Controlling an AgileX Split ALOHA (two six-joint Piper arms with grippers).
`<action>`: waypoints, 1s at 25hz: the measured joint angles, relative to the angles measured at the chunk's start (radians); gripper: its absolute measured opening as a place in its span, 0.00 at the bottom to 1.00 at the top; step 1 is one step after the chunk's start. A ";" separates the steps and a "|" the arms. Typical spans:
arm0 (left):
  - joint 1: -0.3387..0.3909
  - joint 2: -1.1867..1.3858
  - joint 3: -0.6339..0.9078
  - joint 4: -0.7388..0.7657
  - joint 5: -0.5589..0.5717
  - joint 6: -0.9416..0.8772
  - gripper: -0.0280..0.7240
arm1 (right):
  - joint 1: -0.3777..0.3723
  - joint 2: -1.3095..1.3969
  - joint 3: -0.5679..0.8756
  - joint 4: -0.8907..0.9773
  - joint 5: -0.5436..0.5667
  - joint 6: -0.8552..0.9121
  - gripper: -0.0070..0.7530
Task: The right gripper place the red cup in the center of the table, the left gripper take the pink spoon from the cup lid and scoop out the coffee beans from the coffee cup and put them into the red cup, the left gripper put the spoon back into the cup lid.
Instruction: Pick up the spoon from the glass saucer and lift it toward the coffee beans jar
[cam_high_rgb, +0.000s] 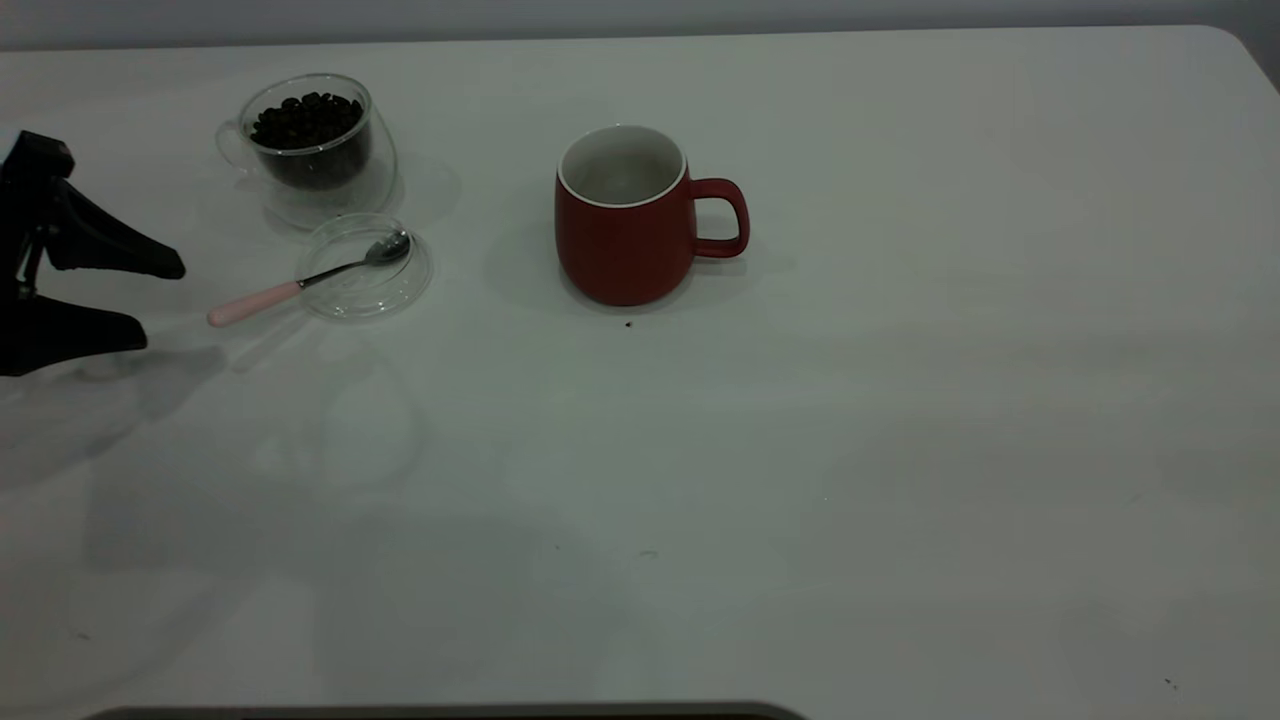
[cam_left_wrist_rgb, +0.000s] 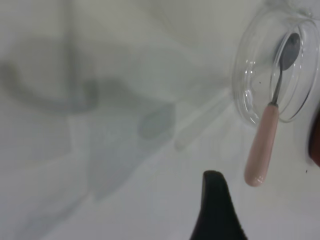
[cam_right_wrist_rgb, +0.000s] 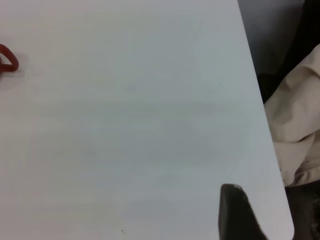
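Approaching with my left pincer (cam_high_rgb: 150, 305), jaws spread: the pink spoon (cam_high_rgb: 300, 284) lies just right of it, handle end nearest, bowl resting in the cup lid (cam_high_rgb: 330, 300).

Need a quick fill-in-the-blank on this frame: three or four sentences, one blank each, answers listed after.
1. The bowl of the pink spoon rests in the ____.
2. The coffee beans sit in the clear coffee cup; the red cup looks ____ inside.
3. The left gripper is near the spoon's handle with its jaws ____.
4. The red cup's handle points toward the ____ arm's side of the table.

Missing words: cup lid; empty; open; right
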 joint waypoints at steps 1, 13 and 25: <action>-0.006 0.006 0.000 -0.003 0.000 0.000 0.80 | 0.000 0.000 0.000 0.000 0.000 0.000 0.49; -0.052 0.083 0.000 -0.139 0.025 0.088 0.80 | 0.000 0.000 0.000 0.000 0.000 0.001 0.38; -0.087 0.089 -0.004 -0.145 0.020 0.120 0.80 | 0.000 0.000 0.000 0.000 0.001 0.000 0.32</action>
